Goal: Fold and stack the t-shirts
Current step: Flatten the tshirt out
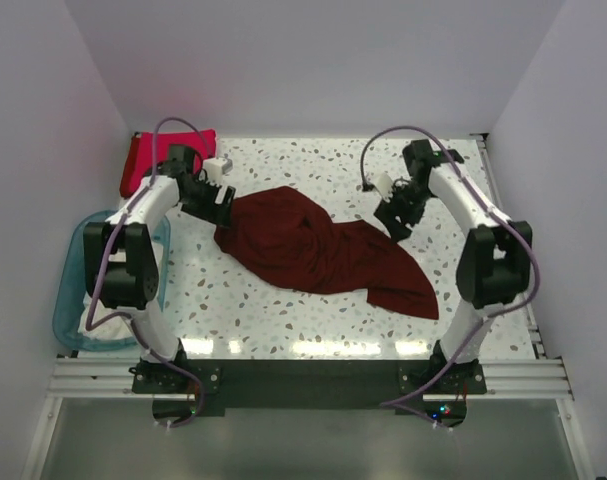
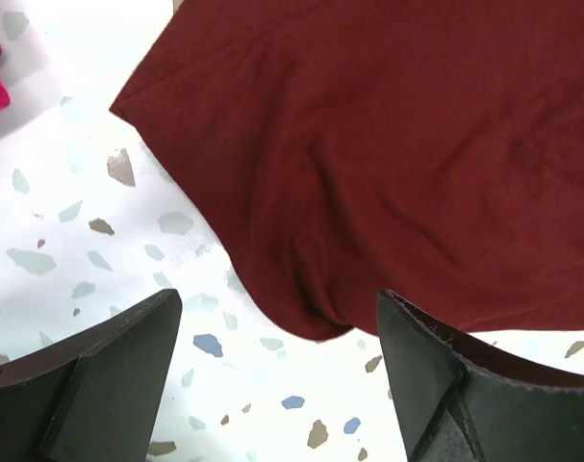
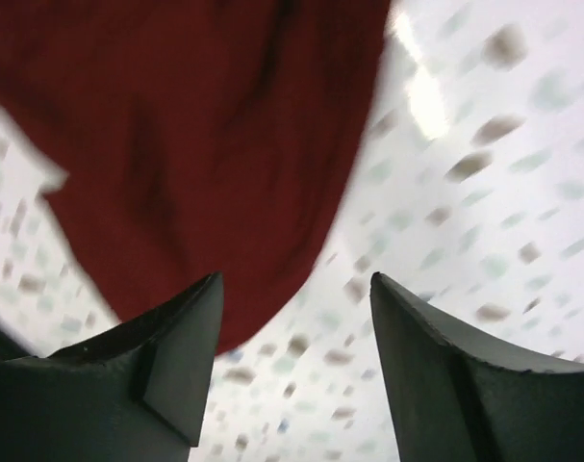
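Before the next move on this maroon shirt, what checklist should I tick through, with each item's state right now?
1. The left tool open and empty: ok, jaws apart at the edge of the maroon shirt.
2. The right tool open and empty: ok, jaws apart, no cloth pinched.
3. The maroon shirt spread flat: not ok, it lies crumpled diagonally on the table.
4. The crimson shirt clear of it: ok, apart at the far left corner.
5. Collar or sleeves identifiable for a grasp: cannot tell.
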`<control>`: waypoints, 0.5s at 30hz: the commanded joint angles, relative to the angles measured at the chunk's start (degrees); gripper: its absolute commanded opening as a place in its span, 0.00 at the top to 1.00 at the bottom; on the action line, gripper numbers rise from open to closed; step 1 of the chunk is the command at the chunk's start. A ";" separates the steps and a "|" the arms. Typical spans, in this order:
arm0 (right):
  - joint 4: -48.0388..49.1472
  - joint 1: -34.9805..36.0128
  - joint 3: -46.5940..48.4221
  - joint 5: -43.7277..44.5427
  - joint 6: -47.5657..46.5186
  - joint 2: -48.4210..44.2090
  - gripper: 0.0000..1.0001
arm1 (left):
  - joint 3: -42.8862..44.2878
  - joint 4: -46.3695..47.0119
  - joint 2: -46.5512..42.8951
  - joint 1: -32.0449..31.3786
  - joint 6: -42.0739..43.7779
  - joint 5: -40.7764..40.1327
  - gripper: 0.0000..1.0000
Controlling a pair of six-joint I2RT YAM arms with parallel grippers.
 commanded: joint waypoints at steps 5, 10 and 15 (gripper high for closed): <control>11.74 2.43 21.74 -4.58 14.59 19.78 0.40 | 4.09 -0.62 3.91 0.24 -2.14 0.95 0.13; 13.32 4.80 24.84 -3.96 14.33 24.72 0.40 | 4.44 0.17 6.64 0.24 -3.20 0.07 0.12; 13.94 7.00 22.11 -3.43 11.97 27.00 0.41 | 5.76 0.87 9.45 0.15 -4.70 -1.77 0.11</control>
